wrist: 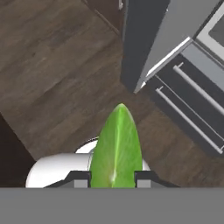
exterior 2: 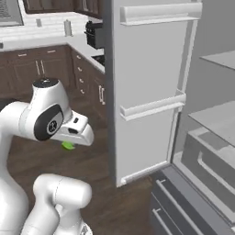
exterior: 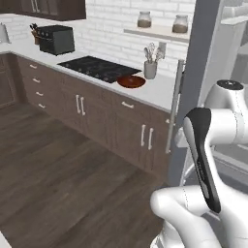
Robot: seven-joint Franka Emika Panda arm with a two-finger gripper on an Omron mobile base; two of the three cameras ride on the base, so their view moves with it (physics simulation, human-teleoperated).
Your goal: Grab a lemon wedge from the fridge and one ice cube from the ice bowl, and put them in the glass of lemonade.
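Observation:
My gripper point(wrist: 112, 178) is shut on the lemon wedge point(wrist: 117, 148), a green-yellow pointed sliver that stands up between the two fingertips. In the right base view the wedge point(exterior 2: 68, 146) peeks out green under the hand, above the wooden floor. The grey fridge point(exterior 2: 147, 92) stands open to my right, its door swung out, with bare shelves and lower drawers point(wrist: 192, 100) showing. On the counter beside the stove sits the reddish-brown ice bowl point(exterior: 131, 81), well away from the hand. The ice cube is too small to make out. The glass of lemonade is out of view.
The open fridge door edge point(exterior: 198, 72) with its long silver handle stands between the arm and the counter point(exterior: 160, 94). A grey utensil cup point(exterior: 150, 69) is behind the bowl, a black cooktop point(exterior: 97, 68) to its left and a dark toaster point(exterior: 56, 39) further left. Dark wooden floor lies below.

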